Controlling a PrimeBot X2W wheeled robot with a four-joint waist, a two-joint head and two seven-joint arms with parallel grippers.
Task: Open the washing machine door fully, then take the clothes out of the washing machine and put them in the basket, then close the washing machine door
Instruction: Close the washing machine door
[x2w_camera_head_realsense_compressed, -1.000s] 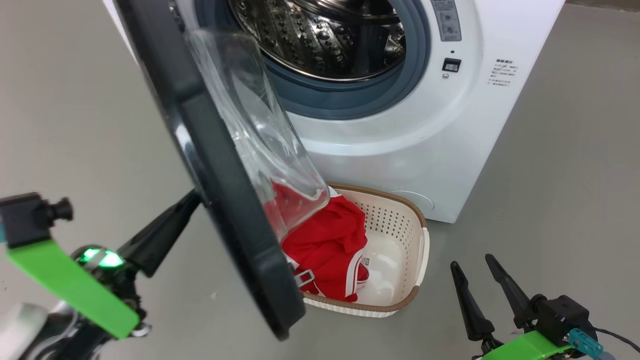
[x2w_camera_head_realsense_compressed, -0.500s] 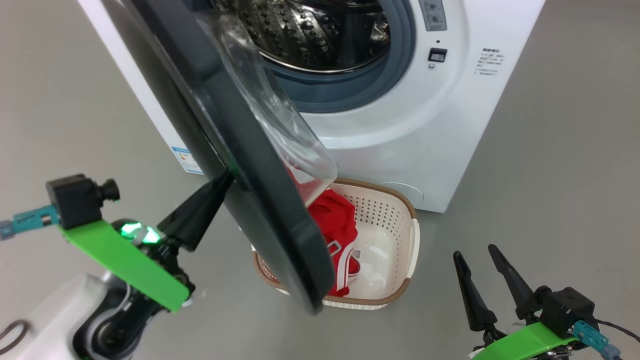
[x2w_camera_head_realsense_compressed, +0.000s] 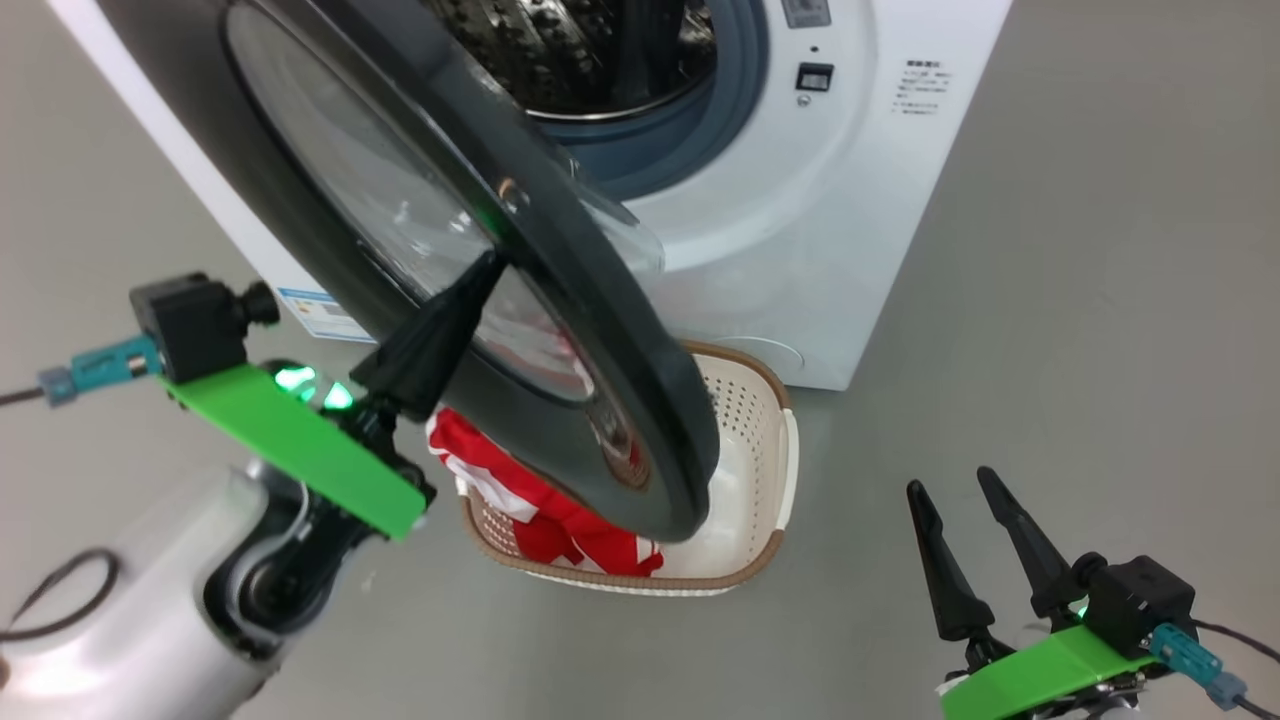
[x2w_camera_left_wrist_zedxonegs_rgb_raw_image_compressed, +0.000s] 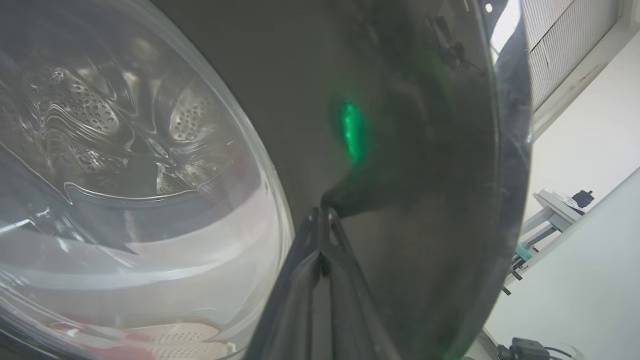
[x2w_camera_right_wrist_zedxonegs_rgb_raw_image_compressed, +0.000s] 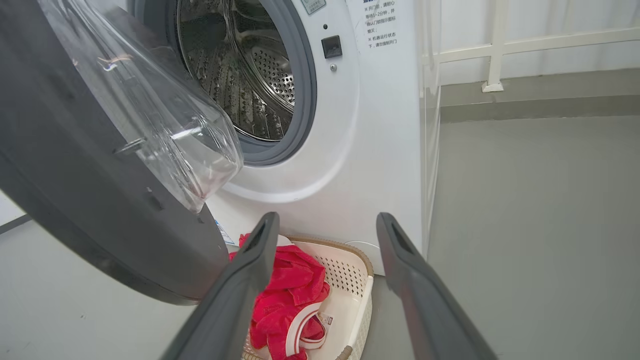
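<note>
The left gripper (x2w_camera_head_realsense_compressed: 488, 266), left of centre in the head view, is matte black, its fingers tapering from a broad base to a fine tip. Behind it sits a bright green plate (x2w_camera_head_realsense_compressed: 290, 440) carrying a boxy black camera (x2w_camera_head_realsense_compressed: 190, 322) with a round lens and a teal plug (x2w_camera_head_realsense_compressed: 100, 360). A green light (x2w_camera_head_realsense_compressed: 310, 385) glows at the wrist. The forearm (x2w_camera_head_realsense_compressed: 120, 620) is glossy white-grey, with a thin dark cable (x2w_camera_head_realsense_compressed: 35, 592) beside it. The right gripper (x2w_camera_head_realsense_compressed: 948, 482), lower right, has two long, pointed black fingers, a second plate (x2w_camera_head_realsense_compressed: 1030, 672), a second camera (x2w_camera_head_realsense_compressed: 1140, 605), a second plug (x2w_camera_head_realsense_compressed: 1185, 660) and a black lead (x2w_camera_head_realsense_compressed: 1240, 640).
</note>
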